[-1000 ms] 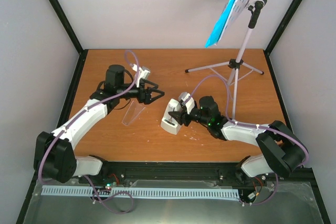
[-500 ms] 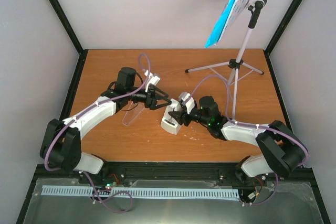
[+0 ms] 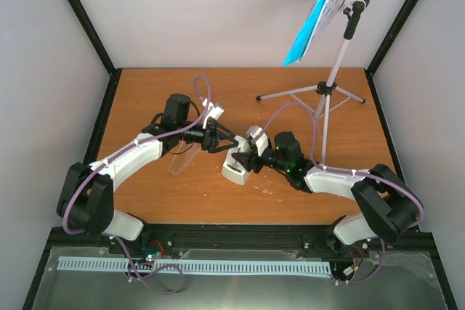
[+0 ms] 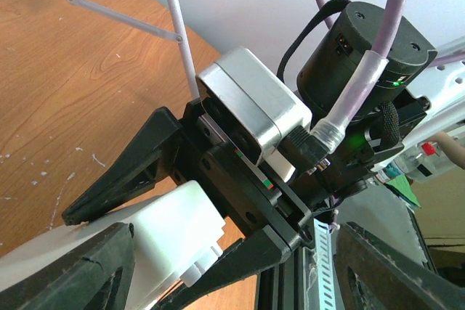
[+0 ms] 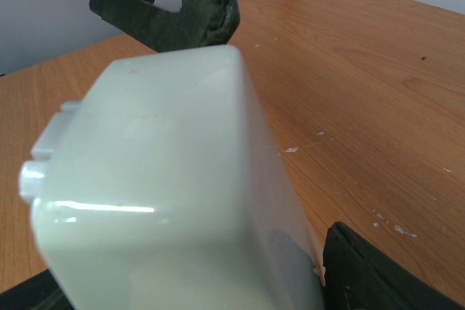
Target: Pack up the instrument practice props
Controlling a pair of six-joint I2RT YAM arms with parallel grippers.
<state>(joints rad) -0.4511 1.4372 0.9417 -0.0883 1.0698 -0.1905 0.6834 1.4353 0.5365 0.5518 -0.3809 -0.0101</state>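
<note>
Top view:
- Clear cover (image 3: 182, 159) flat on table (image 3: 138, 99), left of centre.
- Left gripper (image 3: 224, 143) just right of cover, jaws spread wide, nothing between them, tips toward metronome (image 3: 232, 173).
- Metronome at centre, tilted.
- Right gripper (image 3: 244, 160) clamped on metronome from right.
- Stand (image 3: 325, 89) upright at upper right, well apart.
- Blue pages (image 3: 308, 31) on stand's desk.

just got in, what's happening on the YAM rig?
The right gripper grips the white metronome at mid-table, and its clear cover lies on the table beside it. The left gripper, jaws open, points at the metronome's other end. The music stand with blue pages stands at the back right, not yet packed.
</note>
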